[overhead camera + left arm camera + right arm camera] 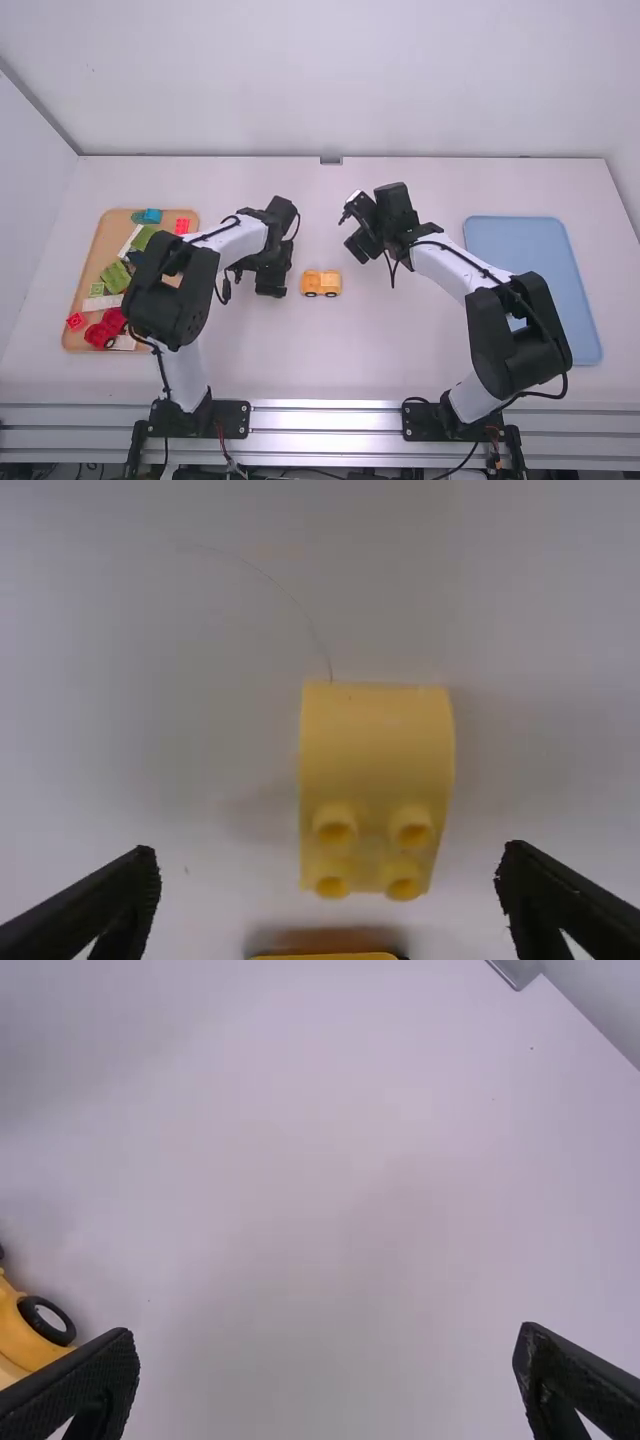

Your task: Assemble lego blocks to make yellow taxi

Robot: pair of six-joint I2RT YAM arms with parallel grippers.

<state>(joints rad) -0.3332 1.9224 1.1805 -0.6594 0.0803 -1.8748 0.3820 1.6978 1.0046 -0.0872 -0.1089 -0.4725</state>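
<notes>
In the high view, an orange-yellow toy car point(321, 283) stands on the table between the arms. My left gripper point(271, 284) is close to its left side, and my right gripper point(357, 235) is above and to the right of it. A pale yellow block point(376, 750), with a smooth curved part and several studs, is in front of my left gripper point(328, 880), whose fingers are apart without touching it. At that view's bottom edge is a yellow piece point(325, 957) with dark ends. My right gripper point(327, 1355) stands open over bare table, with the wheeled car point(35, 1330) beside one finger.
An orange-brown tray point(88, 255) at the left holds red, green, blue and white blocks, partly behind the left arm. A blue tray point(515, 245) lies at the right, its near part behind the right arm. The table point(330, 360) shows bare in front of the car.
</notes>
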